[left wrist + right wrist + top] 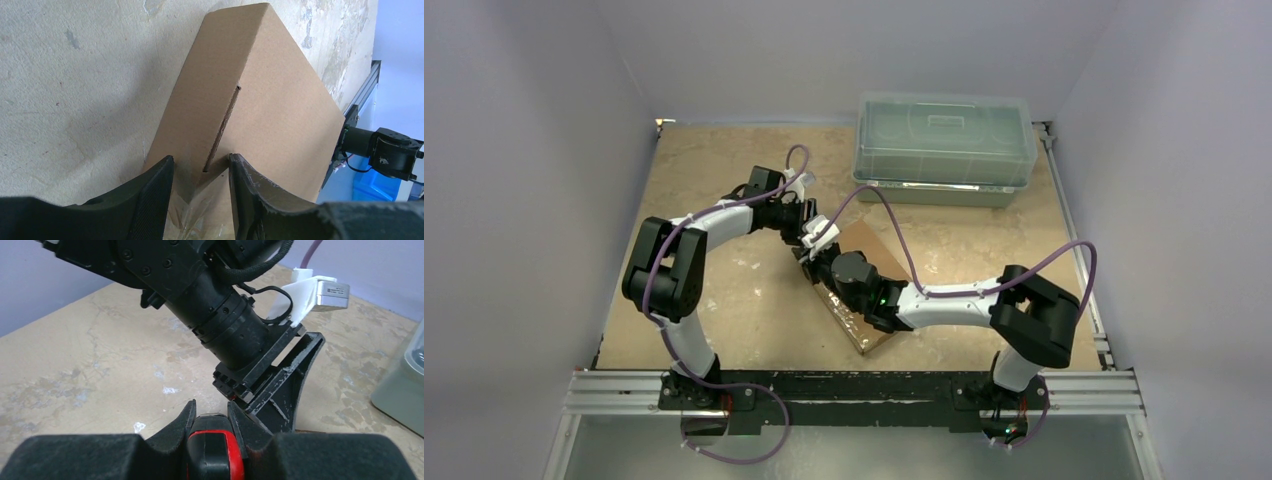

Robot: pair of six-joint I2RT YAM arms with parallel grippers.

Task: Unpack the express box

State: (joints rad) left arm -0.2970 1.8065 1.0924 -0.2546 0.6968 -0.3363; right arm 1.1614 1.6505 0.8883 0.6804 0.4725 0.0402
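Nearest to your right wrist camera are the two dark fingers of the right gripper (211, 415). They are closed on one black and red tool (215, 455); what kind of tool it is, I cannot tell. Just beyond it stands the left gripper (201, 165), slanting down. On its own camera you see its fingers (152, 200) on either side of one end of the express box (270, 115), with cardboard filling the gap, so it pinches the box there. One narrow slit (222, 127) runs along the cardboard away from these fingers, and some clear tape (197, 220) shines low between them.

From above, you find the box near the middle of the table (724, 300), partly under the right arm (954, 300). It lies flat and turned diagonally. Its long axis goes from far-left to near-right, and both grippers meet at its far-left end. Its near-right corner is near the rail (854, 390) at the near edge, but not touching it.

For moving, you have a wide stretch of bare table top to the left of the box, up to the left edge. On the right the strip is narrower. Plain walls (524, 200) close the left, far and right sides.

Count: one express box, one lidded plastic bin (944, 145), one tool, two arms. The bin sits at the far right corner, well apart from the box, with its long side along the far edge.
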